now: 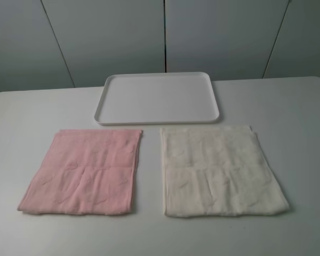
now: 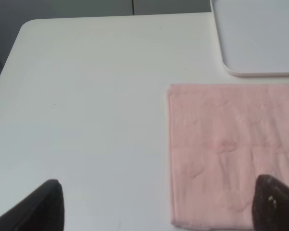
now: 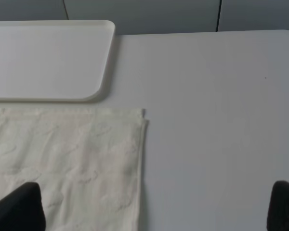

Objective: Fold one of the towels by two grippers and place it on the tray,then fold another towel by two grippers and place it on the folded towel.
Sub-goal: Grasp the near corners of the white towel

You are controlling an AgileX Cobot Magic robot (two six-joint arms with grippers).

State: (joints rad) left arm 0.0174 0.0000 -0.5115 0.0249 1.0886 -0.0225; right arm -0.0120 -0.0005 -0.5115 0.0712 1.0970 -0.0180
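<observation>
The cream towel (image 1: 221, 170) lies flat and spread open on the right of the white table, and the pink towel (image 1: 82, 173) lies flat to its left. Behind both sits the white tray (image 1: 157, 98), with nothing on it. Neither gripper shows in the exterior high view. The left gripper (image 2: 159, 207) hovers open above the table by the pink towel's (image 2: 221, 154) outer edge, one dark finger (image 2: 274, 202) over the cloth. The right gripper (image 3: 151, 209) hovers open over the cream towel's (image 3: 72, 163) outer edge, one finger (image 3: 19, 209) above the cloth. Neither holds anything.
Bare white table (image 1: 32, 117) runs to the left of the pink towel, to the right of the cream towel and along the front edge. A narrow gap separates the towels. Grey wall panels stand behind the table. The tray's corners show in both wrist views (image 2: 260, 38) (image 3: 43, 57).
</observation>
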